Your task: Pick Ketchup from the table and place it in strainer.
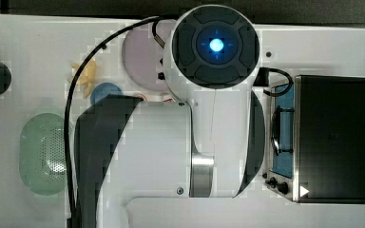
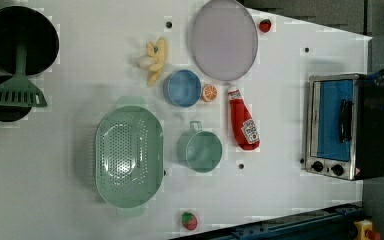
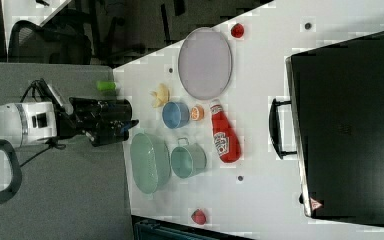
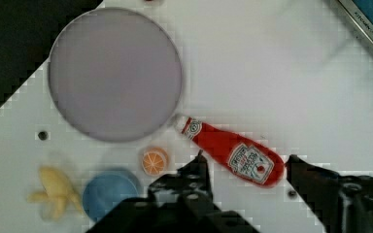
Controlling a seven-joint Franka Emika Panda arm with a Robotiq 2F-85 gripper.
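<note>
The Ketchup [image 2: 243, 125] is a red squeeze bottle with a white cap and label, lying on its side on the white table between a lilac plate and a toaster oven; it also appears as Ketchup [image 3: 225, 137] and Ketchup [image 4: 233, 153]. The pale mint strainer [image 2: 129, 156] stands empty at the left view's left, beyond a green cup; it is also the strainer [image 1: 43, 152] and strainer [image 3: 150, 162]. My gripper [image 3: 131, 123] hangs well above the table, open and holding nothing. In the wrist view the gripper [image 4: 245, 164] frames the bottle's body from above, one of its dark fingers [image 4: 198, 167] beside the bottle.
A lilac plate [image 2: 224, 39], blue bowl [image 2: 182, 88], orange slice [image 2: 209, 92] and banana [image 2: 154, 61] lie by the bottle's cap end. A green cup [image 2: 200, 149] stands between bottle and strainer. A toaster oven [image 2: 337, 125], two strawberries and a black pan [image 2: 20, 40] with a spatula ring the table.
</note>
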